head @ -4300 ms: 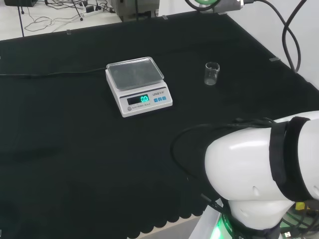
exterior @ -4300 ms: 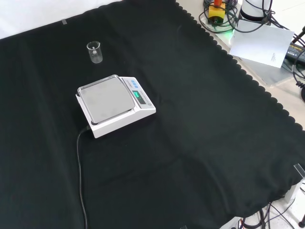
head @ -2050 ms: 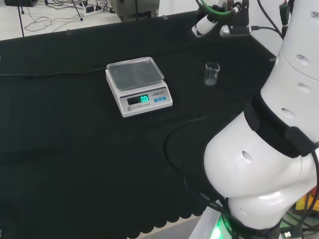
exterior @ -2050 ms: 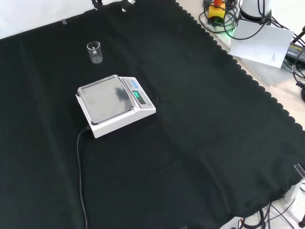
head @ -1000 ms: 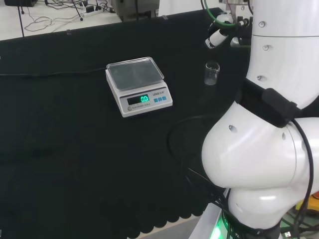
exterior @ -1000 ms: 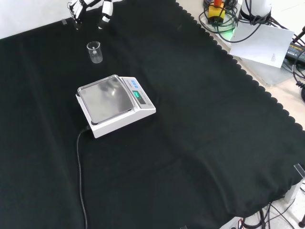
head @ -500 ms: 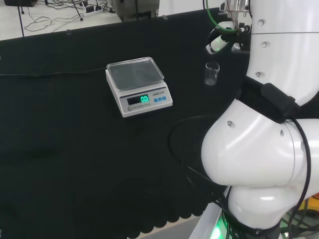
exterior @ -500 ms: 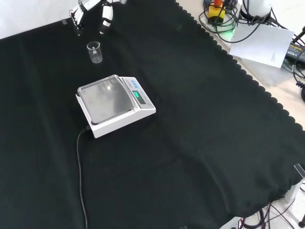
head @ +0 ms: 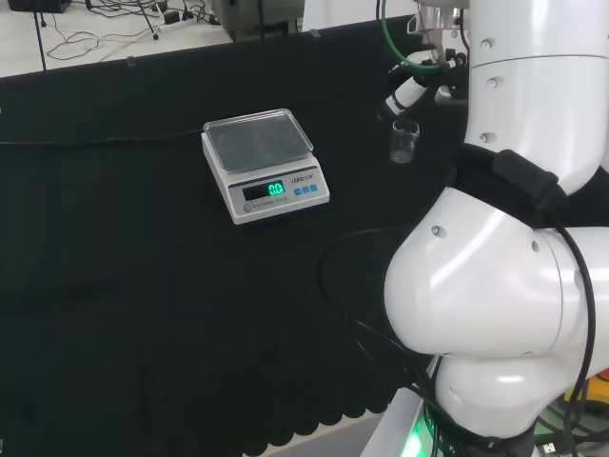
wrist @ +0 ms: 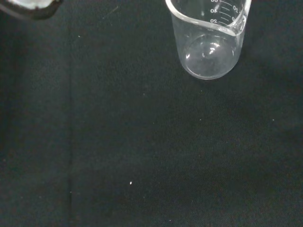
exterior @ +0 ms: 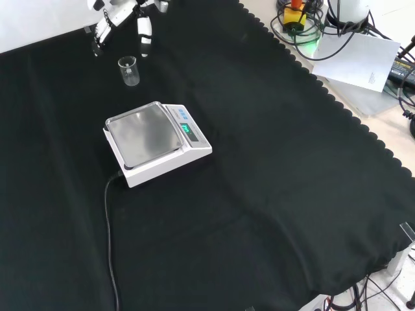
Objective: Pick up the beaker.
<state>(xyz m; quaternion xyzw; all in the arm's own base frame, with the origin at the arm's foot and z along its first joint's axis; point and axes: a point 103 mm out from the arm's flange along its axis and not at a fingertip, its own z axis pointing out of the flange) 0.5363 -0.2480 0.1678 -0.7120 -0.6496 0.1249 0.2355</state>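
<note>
A small clear glass beaker [head: 403, 141] [exterior: 129, 71] stands upright and empty on the black cloth, to the right of the scale in the head view. The wrist view has the beaker [wrist: 208, 40] close, with printed marks on its wall. The black and white hand [exterior: 120, 19] hangs just beyond the beaker in the front view, its fingers [exterior: 143, 31] spread and pointing down on either side of it, not touching it. In the head view the hand [head: 411, 88] hovers just above the beaker, partly hidden by the arm. The hand is open and holds nothing.
A white electronic scale [head: 264, 164] [exterior: 155, 141] with a lit green display sits left of the beaker in the head view, its cable [exterior: 109, 233] trailing over the cloth. The arm's big white links [head: 504, 248] stand at the head view's right.
The hand has come down from above and moved closer to the beaker, its fingers spreading around it. Beaker and scale have not moved.
</note>
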